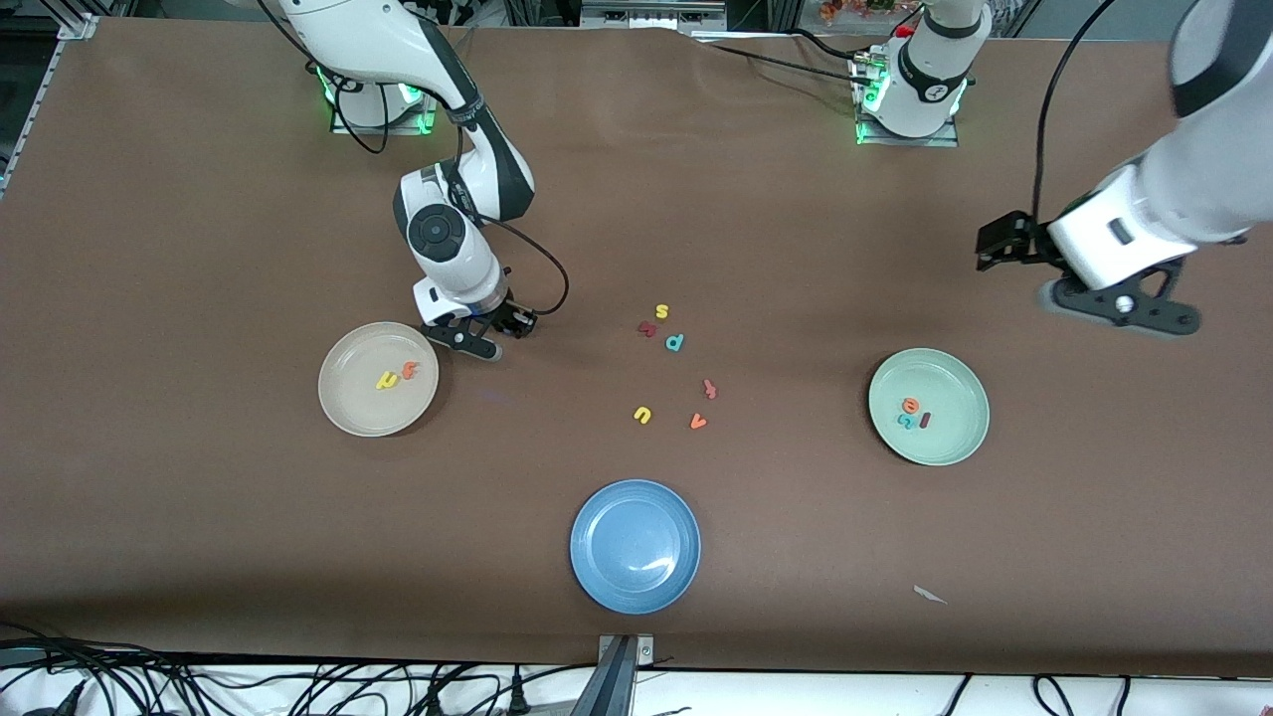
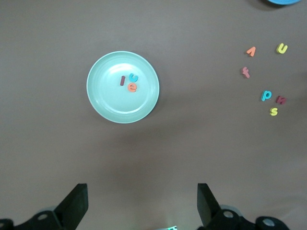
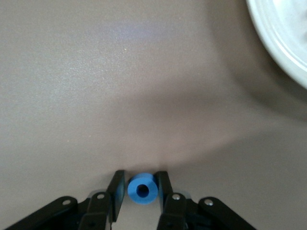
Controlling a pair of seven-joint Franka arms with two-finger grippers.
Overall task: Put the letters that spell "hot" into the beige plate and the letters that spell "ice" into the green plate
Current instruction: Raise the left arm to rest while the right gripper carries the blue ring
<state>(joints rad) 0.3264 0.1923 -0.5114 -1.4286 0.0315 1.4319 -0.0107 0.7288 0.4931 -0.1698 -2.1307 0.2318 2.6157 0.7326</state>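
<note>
My right gripper is low at the table, beside the rim of the beige plate on the side toward the loose letters. In the right wrist view its fingers press both sides of the blue ring "o". A yellow "h" and an orange "t" lie in the beige plate. The green plate holds the orange "e", the teal "c" and the dark red "i". My left gripper waits open, high above the table at the left arm's end.
Loose letters lie mid-table: yellow "s", a dark red letter, teal "p", a reddish letter, yellow "u", orange "v". A blue plate sits nearest the front camera. A paper scrap lies nearby.
</note>
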